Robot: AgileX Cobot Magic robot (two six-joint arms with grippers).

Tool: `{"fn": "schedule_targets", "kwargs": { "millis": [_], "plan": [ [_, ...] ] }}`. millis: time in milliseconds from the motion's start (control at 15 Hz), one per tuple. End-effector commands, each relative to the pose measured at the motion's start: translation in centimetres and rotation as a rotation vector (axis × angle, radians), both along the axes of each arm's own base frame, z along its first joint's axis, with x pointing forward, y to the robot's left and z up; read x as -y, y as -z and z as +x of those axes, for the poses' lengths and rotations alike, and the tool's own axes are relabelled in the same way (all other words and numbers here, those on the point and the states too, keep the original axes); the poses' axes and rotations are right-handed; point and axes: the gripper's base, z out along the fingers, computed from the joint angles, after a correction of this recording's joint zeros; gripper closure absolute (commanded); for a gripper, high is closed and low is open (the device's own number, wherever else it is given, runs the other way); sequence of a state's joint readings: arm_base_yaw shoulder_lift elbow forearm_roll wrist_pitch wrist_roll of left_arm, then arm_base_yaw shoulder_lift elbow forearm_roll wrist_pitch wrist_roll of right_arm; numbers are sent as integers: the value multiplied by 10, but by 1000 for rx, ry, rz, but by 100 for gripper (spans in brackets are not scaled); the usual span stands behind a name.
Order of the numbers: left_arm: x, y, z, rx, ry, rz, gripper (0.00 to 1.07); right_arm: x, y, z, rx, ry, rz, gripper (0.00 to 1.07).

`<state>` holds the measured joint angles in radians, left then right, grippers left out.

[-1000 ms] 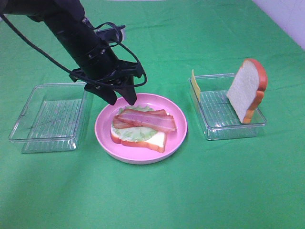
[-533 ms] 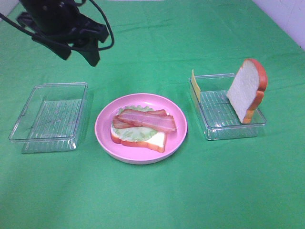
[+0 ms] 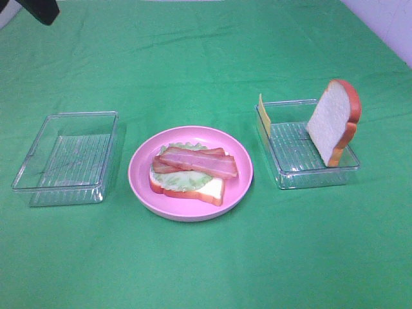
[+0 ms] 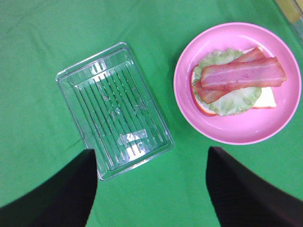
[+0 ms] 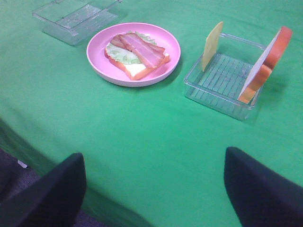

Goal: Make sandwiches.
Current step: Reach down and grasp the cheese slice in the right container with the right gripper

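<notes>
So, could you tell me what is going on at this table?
A sandwich is half built. On the pink plate lies one bread slice with lettuce and two bacon strips on top. The cheese slice and the second bread slice stand propped in the clear tray to the right, not yet added. The left pincer and the right pincer are both open and hold nothing.

Left end effector (image 4: 150, 153) and right end effector (image 5: 154, 155), jaws wide apart, both empty.
</notes>
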<state>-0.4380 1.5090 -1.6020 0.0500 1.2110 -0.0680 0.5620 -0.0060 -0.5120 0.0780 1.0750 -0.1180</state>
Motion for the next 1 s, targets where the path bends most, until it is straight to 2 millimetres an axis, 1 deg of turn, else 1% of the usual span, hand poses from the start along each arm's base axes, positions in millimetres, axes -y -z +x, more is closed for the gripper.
{"fn": "schedule_targets", "kwargs": {
  "millis": [67,133,200,333,400,600,667,733,800,933,1000],
  "plan": [
    [-12,-26,-33,9,0,-41,42,0,1,-1,18,1,6,32],
    [-16,-35,-45,35,4,-66,42,0,1,-1,18,1,6,32],
    [-24,-40,-62,55,5,-78,42,0,1,-1,18,1,6,32],
    [-40,-29,-99,46,7,-82,42,0,1,-1,18,1,6,32],
    [-40,-29,-99,46,7,-82,42,0,1,-1,18,1,6,32],
    [-60,-5,-140,26,9,-71,42,0,1,-1,18,1,6,32],
    [-70,5,-161,35,10,-75,42,0,1,-1,18,1,6,32],
    [-77,16,-176,47,18,-74,42,0,1,-1,18,1,6,32],
    [-82,24,-187,63,24,-78,42,0,1,-1,18,1,6,32],
    [-101,55,-224,130,23,-98,42,0,1,-1,18,1,6,32],
    [-104,61,-230,144,23,-103,42,0,1,-1,18,1,6,32]
  ]
}}
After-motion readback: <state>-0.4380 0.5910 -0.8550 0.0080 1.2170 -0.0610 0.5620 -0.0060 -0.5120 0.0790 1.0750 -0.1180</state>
